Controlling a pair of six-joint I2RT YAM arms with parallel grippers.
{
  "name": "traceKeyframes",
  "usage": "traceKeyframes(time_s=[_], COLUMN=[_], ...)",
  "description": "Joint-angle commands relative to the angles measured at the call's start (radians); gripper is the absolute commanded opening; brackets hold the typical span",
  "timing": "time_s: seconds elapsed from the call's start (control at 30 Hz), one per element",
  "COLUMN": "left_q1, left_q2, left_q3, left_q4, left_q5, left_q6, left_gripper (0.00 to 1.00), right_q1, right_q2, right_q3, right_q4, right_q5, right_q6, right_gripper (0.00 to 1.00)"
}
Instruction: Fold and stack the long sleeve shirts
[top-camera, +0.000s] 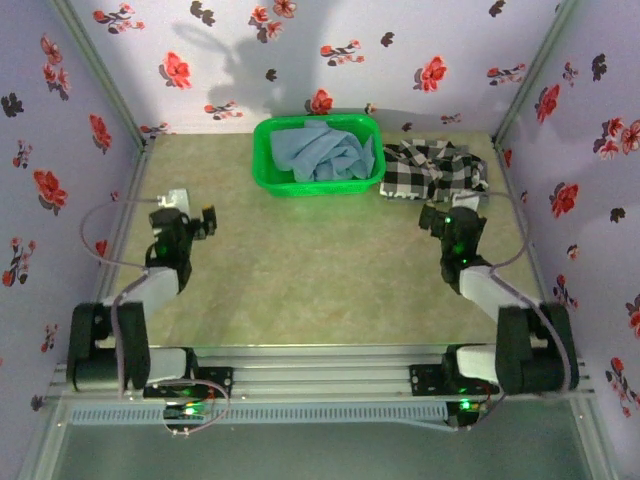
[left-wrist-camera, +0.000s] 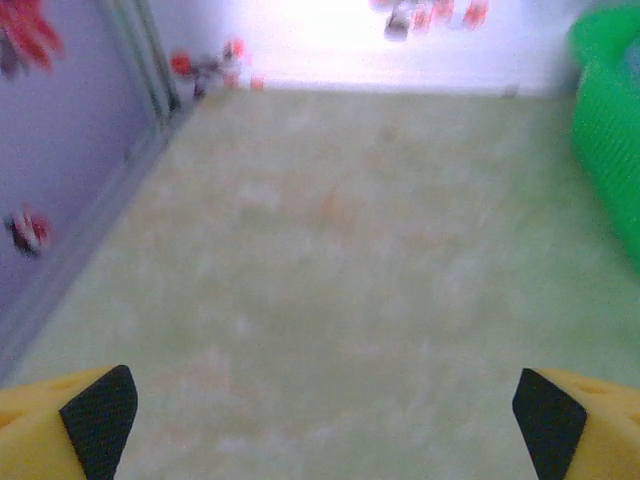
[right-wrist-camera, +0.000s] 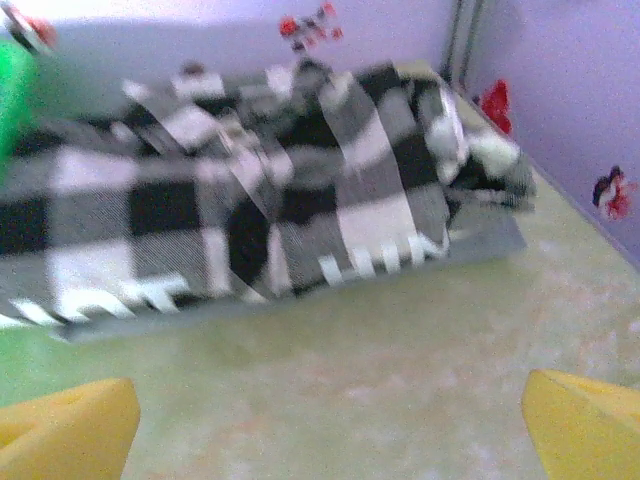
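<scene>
The black-and-white checked shirt (top-camera: 435, 168) lies roughly folded on a flat grey piece just right of the green basket (top-camera: 268, 165). The right claw (top-camera: 440, 216) sits just short of its near edge, facing it, fingers spread wide and holding nothing. From the right wrist the cloth's long axis seems to run left to right, though blur hides the hem. The light blue shirt (top-camera: 325, 152) is bundled inside the basket. The left claw (top-camera: 195, 220), also released and empty, hovers over bare surface left of the basket, well apart from the checked shirt, so the right arm looks better placed to reach it
</scene>
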Motion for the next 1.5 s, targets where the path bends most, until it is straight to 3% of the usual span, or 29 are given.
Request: traceKeyframes(time_s=[0.0, 0.1, 0.27, 0.5, 0.67, 0.87, 1.0, 1.3, 1.47], left_q1=[-0.055, -0.128, -0.160, -0.202, -0.205, -0.217, -0.217, -0.238, -0.316], left_q2=[-0.053, 0.057, 0.356, 0.743, 0.895, 0.996, 0.997, 0.758, 0.555], left_q3=[0.229, 0.492, 0.884, 1.303, 1.441, 1.504, 1.459, 1.118, 0.878], left_q4=[-0.413, -0.742, -1.068, -1.288, -1.333, -1.320, -1.321, -1.238, -1.215], left_q5=[-0.034, -0.030, 0.129, 0.179, 0.181, 0.203, 0.179, 0.137, 0.090], left_q6=[-0.118, -0.214, -0.388, -0.465, -0.501, -0.525, -0.541, -0.640, -0.783], left_gripper=[1.00, 1.00, 1.00, 0.93, 0.87, 0.77, 0.53, 0.11, 0.05], right_q1=[0.015, 0.032, 0.110, 0.248, 0.341, 0.411, 0.414, 0.432, 0.488], right_q2=[-0.090, -0.095, -0.081, 0.032, 0.099, 0.226, 0.342, 0.588, 0.731], right_q3=[0.155, 0.290, 0.426, 0.651, 0.736, 0.870, 1.002, 1.220, 1.332], right_q4=[-0.493, -0.741, -0.873, -1.048, -1.060, -1.071, -1.128, -1.155, -1.157], right_q5=[-0.010, -0.124, -0.325, -0.418, -0.455, -0.457, -0.419, -0.339, -0.308], right_q6=[0.151, 0.220, 0.273, 0.302, 0.341, 0.338, 0.303, 0.250, 0.250], right_gripper=[0.99, 0.99, 0.99, 0.99, 0.99, 0.99, 0.99, 0.99, 0.99])
